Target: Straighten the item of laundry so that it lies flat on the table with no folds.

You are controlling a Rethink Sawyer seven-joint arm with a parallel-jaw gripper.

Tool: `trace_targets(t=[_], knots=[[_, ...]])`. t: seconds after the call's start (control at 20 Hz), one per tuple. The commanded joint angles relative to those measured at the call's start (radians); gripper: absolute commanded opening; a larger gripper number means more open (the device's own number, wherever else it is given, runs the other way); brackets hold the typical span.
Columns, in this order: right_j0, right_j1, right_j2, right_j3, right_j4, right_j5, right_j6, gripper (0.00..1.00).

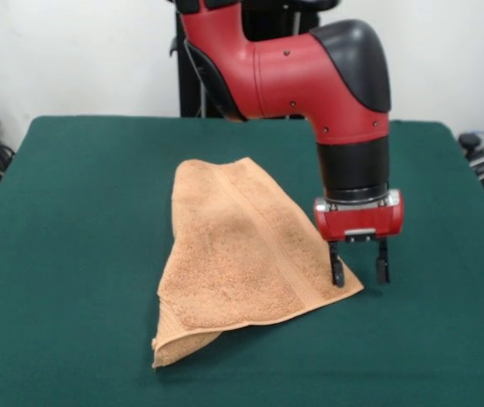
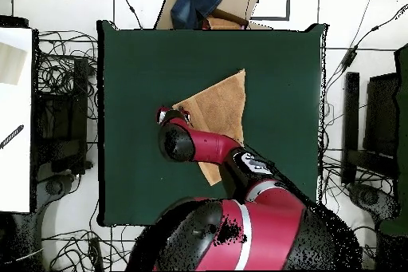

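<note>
One peach-orange towel [image 1: 240, 254] is seen folded over itself on one green table [image 1: 72, 220], its corner touched by one finger [image 1: 336, 264] of the single gripper [image 1: 359, 270], whose two fingers are spread apart, nothing held.

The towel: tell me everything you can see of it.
The towel is peach-orange terry cloth with a woven band running near its hemmed edge. It lies on the green table folded over itself, not flat: the upper layer forms a rough triangle, and a lower layer peeks out at the near corner. The open pincer stands at its corner, one finger on or just over the edge, the other finger over bare table.
</note>
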Motion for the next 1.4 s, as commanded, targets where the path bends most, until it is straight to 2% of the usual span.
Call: trace_targets(t=[0.05, 0.35, 0.6, 1.05, 1.4], knots=[[0.030, 0.094, -0.029, -0.052, -0.004, -0.029, 0.153, 1.00], [0.047, 0.088, -0.069, -0.044, 0.007, -0.120, 0.184, 1.00], [0.060, 0.110, -0.099, -0.050, 0.010, -0.118, 0.171, 1.00], [0.018, 0.117, -0.117, -0.059, -0.039, -0.119, 0.134, 1.00], [0.073, 0.134, -0.187, -0.076, -0.005, -0.172, 0.137, 1.00]])
